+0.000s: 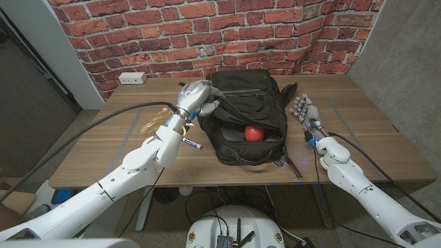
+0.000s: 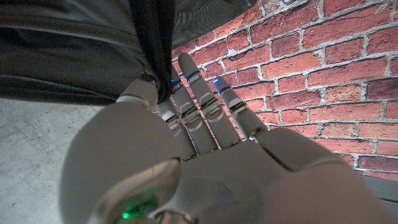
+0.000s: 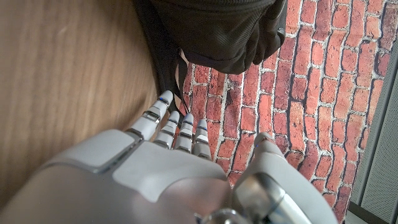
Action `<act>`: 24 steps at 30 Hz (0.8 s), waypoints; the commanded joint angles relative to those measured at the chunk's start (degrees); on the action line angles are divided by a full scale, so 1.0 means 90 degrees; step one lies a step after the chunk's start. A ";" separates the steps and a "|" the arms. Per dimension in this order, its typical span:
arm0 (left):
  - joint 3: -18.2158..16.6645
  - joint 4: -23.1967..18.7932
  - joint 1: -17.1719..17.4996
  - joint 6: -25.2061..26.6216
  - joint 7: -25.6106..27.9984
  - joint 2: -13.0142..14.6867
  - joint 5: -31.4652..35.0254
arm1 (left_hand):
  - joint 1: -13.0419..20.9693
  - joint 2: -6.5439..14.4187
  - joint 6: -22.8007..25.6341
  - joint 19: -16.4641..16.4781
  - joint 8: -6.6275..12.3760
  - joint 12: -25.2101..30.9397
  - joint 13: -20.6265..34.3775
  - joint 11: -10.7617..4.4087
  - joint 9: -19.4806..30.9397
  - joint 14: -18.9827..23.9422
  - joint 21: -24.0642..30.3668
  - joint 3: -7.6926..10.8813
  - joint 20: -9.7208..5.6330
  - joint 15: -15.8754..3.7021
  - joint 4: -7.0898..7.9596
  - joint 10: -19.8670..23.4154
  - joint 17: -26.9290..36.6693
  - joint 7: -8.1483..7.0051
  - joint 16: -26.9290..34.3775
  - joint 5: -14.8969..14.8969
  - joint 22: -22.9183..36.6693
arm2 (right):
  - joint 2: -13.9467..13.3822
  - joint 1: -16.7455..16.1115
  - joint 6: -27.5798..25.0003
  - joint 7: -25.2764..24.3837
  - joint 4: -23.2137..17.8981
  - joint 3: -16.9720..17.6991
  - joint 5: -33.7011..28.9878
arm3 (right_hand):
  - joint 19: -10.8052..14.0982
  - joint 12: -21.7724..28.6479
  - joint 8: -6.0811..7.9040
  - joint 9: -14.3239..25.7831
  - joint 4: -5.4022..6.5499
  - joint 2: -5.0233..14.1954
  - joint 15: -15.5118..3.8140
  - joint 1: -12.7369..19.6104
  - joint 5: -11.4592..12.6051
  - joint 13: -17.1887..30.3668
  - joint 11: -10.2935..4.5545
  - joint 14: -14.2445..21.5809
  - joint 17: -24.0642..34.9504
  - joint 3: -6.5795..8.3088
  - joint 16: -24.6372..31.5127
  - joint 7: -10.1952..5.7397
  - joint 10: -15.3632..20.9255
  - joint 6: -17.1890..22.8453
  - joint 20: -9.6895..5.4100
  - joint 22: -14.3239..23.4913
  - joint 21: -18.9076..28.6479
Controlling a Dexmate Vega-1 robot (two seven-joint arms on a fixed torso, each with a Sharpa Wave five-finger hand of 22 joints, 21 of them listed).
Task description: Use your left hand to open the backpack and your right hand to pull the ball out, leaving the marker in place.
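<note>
Hiding: the backpack (image 1: 248, 117) covers the lower part of the red ball (image 1: 253, 132) inside its opened compartment; the left hand (image 1: 195, 96) covers the backpack's far-left corner.
Hard to make out: a thin marker (image 1: 191, 144) lies on the table (image 1: 103, 148) to the backpack's left, beside the left forearm; its colours are too small to tell beyond a blue end.
Cut off: in the right wrist view the backpack (image 3: 211, 31) runs out of the picture; in the left wrist view its dark fabric (image 2: 81, 46) does the same.
Count: one backpack, one ball, one marker, one white power strip (image 1: 131, 78) at the table's far-left edge, two robot hands.
Left hand: at the backpack's upper-left corner, fingers curled over the flap; in the left wrist view (image 2: 186, 155) a black strap or fold of fabric (image 2: 154, 43) passes between the thumb and the fingers, so it grips the backpack.
Right hand (image 1: 304, 110): just right of the backpack, apart from it, fingers straight and slightly spread, holding nothing; the right wrist view (image 3: 180, 168) shows the fingers (image 3: 165, 124) close together, reaching toward the backpack's edge without touching.
Ball: inside the backpack, near the middle of the opening, untouched.
Backpack: black, lying on the table's middle, main compartment gaping toward the robot.
Backdrop: a red brick wall (image 1: 207, 27) behind the backpack.
</note>
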 commanded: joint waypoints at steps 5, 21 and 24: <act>-0.0115 0.0286 -0.0444 -0.0305 -0.0277 -0.0125 -0.0671 | 0.0030 0.0058 0.0202 0.0075 0.0031 0.0012 0.0011 0.0028 0.0010 0.0058 -0.0011 0.0067 -0.0925 -0.0187 0.0005 0.0064 0.0020 0.0172 -0.0010 0.0034 0.0030 | 0.0048 0.0046 -0.0106 -0.0340 -0.0160 -0.0077 -0.0224 | 0.0042 0.0000 0.0001 0.0021 -0.0054 0.0269 -0.0031 -0.0012 -0.0030 0.0016 -0.0011 0.0028 0.0026 0.0028 0.0042 -0.0028 0.0059 0.0050 -0.0005 0.0010 0.0021; -0.0052 0.0715 -0.0872 -0.0497 -0.0395 -0.0405 -0.1231 | 0.0034 0.0047 0.0202 0.0092 0.0030 0.0012 0.0014 0.0033 0.0018 0.0092 -0.0012 0.0097 -0.0927 -0.0188 -0.0008 0.0093 0.0020 0.0197 -0.0012 0.0036 0.0030 | 0.0099 -0.0009 -0.0108 -0.0644 -0.0238 -0.0047 -0.0315 | 0.0043 0.0001 0.0000 0.0022 -0.0066 0.0267 -0.0030 -0.0004 -0.0033 0.0016 -0.0009 0.0029 0.0027 0.0035 0.0046 -0.0026 0.0062 0.0053 -0.0006 0.0010 0.0022; -0.0013 0.0859 -0.1015 -0.0584 -0.0435 -0.0479 -0.1355 | 0.0034 0.0047 0.0204 0.0095 0.0031 0.0011 0.0014 0.0032 0.0020 0.0101 -0.0012 0.0104 -0.0927 -0.0187 -0.0007 0.0097 0.0021 0.0190 -0.0011 0.0036 0.0030 | 0.0114 0.0010 -0.0083 -0.0679 -0.0221 -0.0044 -0.0342 | 0.0043 0.0001 0.0000 0.0022 -0.0068 0.0267 -0.0027 -0.0004 -0.0034 0.0016 -0.0009 0.0029 0.0028 0.0036 0.0047 -0.0024 0.0060 0.0054 -0.0008 0.0010 0.0022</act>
